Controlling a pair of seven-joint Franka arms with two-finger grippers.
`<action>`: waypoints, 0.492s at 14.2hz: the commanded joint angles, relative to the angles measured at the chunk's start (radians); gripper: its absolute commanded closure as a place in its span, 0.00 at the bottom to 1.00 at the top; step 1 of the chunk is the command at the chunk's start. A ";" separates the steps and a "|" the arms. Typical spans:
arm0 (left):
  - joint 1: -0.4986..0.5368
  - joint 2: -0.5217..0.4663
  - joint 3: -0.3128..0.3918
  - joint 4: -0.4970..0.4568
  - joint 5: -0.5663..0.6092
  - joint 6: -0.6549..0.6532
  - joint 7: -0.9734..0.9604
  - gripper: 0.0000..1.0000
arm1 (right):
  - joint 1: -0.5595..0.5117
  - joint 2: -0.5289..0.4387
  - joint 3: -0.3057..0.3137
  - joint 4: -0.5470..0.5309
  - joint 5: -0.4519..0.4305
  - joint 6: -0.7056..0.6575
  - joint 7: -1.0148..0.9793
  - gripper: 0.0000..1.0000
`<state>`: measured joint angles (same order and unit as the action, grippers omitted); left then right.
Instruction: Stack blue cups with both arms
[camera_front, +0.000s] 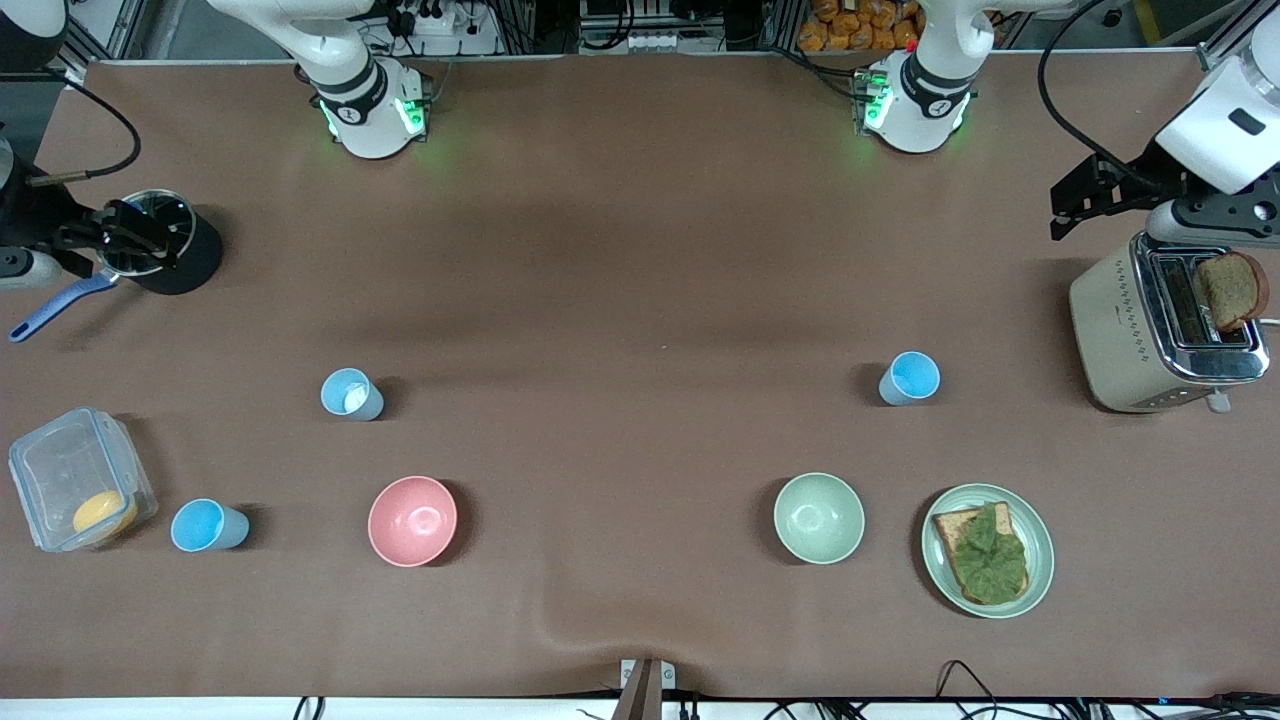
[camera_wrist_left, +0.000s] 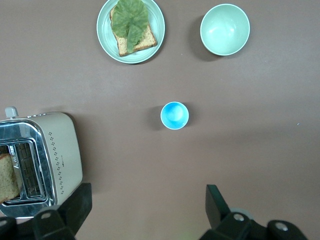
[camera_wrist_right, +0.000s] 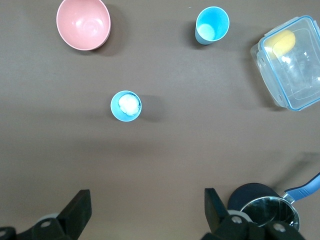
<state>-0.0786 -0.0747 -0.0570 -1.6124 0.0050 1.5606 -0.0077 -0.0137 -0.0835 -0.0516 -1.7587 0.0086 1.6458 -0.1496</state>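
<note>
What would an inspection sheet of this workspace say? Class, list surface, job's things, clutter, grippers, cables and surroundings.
Surface: brown table cover, one ripple at the edge nearest the front camera.
Job's things: three blue cups, all upright and apart: paler cup, brighter cup, third cup beside the clear container.
Clutter: pink bowl, pale green bowl, plate with topped toast, toaster holding bread, black pot with blue handle.
Grippers: left gripper open above the toaster's end; right gripper open over the pot.
Cables: black cables on both arms, loose ones at the table's edges.
Surroundings: equipment racks along the arm bases.
</note>
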 joint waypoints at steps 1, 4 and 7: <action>-0.012 -0.011 0.009 0.003 -0.005 -0.017 0.031 0.00 | 0.011 -0.007 -0.010 0.007 0.011 -0.014 -0.008 0.00; 0.006 0.018 0.005 0.029 -0.008 -0.017 0.029 0.00 | 0.009 -0.007 -0.010 0.007 0.011 -0.014 -0.008 0.00; 0.011 0.016 0.005 0.029 -0.010 -0.017 0.028 0.00 | 0.011 -0.007 -0.010 0.007 0.011 -0.015 -0.007 0.00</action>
<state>-0.0738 -0.0688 -0.0538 -1.6091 0.0050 1.5601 -0.0015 -0.0137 -0.0835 -0.0516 -1.7587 0.0087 1.6451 -0.1496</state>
